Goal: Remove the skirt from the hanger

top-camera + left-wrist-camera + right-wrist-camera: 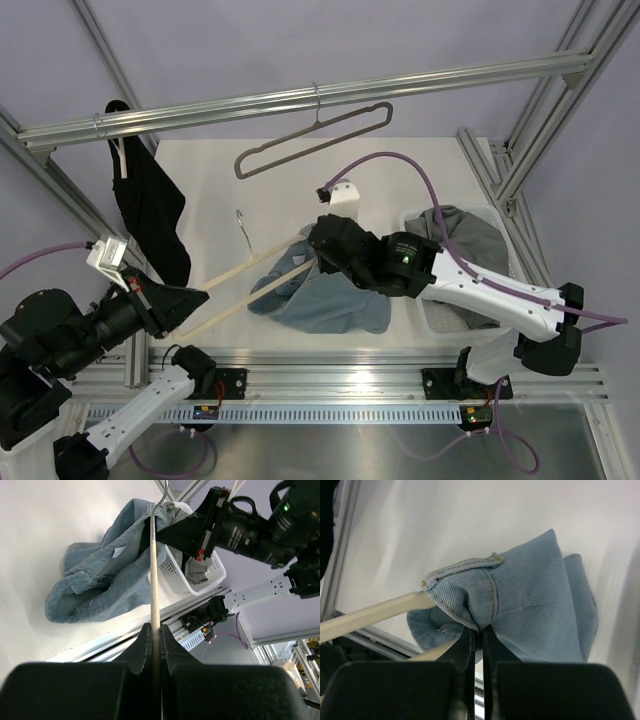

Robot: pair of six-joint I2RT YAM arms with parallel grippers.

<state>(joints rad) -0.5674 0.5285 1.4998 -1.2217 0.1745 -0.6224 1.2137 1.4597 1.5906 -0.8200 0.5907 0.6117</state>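
1. Top view: we see the grey-taupe hanger (315, 140) hooked on the rail (200, 108). The grey skirt (470, 235) sits bunched in the white basket (418, 222) at the bench's (220, 190) right side, well apart from it.
2. Left wrist: the left claw (155, 635) is clamped tight on a cream hanger (154, 580), with the denim skirt draped at its far end.
3. Right wrist: the right claw (480, 632) is closed, pinching the denim skirt's edge.

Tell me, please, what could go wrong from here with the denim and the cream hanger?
1. The right gripper pinches only a small fold of the denim garment near its seam, so the cloth may slip free.
2. The denim wraps one arm of the cream hanger; pulling could twist the hanger in the left gripper, which clamps just one thin bar.
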